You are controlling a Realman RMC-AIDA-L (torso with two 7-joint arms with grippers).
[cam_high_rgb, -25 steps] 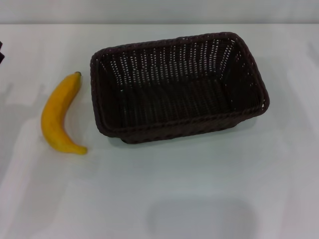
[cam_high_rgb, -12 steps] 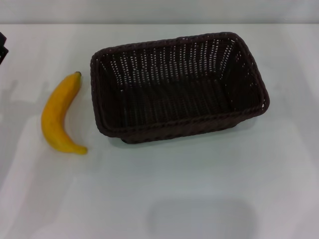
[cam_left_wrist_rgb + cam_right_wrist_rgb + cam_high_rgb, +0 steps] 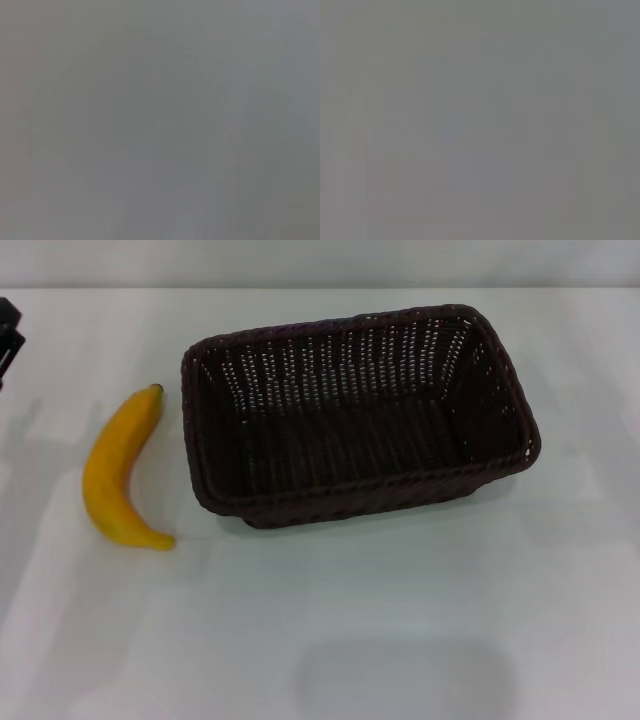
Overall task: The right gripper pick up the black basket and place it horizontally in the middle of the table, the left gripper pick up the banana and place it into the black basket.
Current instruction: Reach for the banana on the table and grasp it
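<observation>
The black basket [image 3: 355, 410] lies lengthwise across the middle of the white table [image 3: 400, 620], open side up and empty. The banana [image 3: 118, 472] lies on the table just left of the basket, its dark stem tip toward the far side, apart from the basket. A black tip of my left gripper [image 3: 8, 332] shows at the left edge of the head view, well away from the banana. My right gripper is out of view. Both wrist views show only plain grey.
The table's far edge runs along the top of the head view. Bare tabletop lies in front of and to the right of the basket.
The black tip of my left gripper has come a little further into the head view at the left edge. The basket and the banana have not moved.
</observation>
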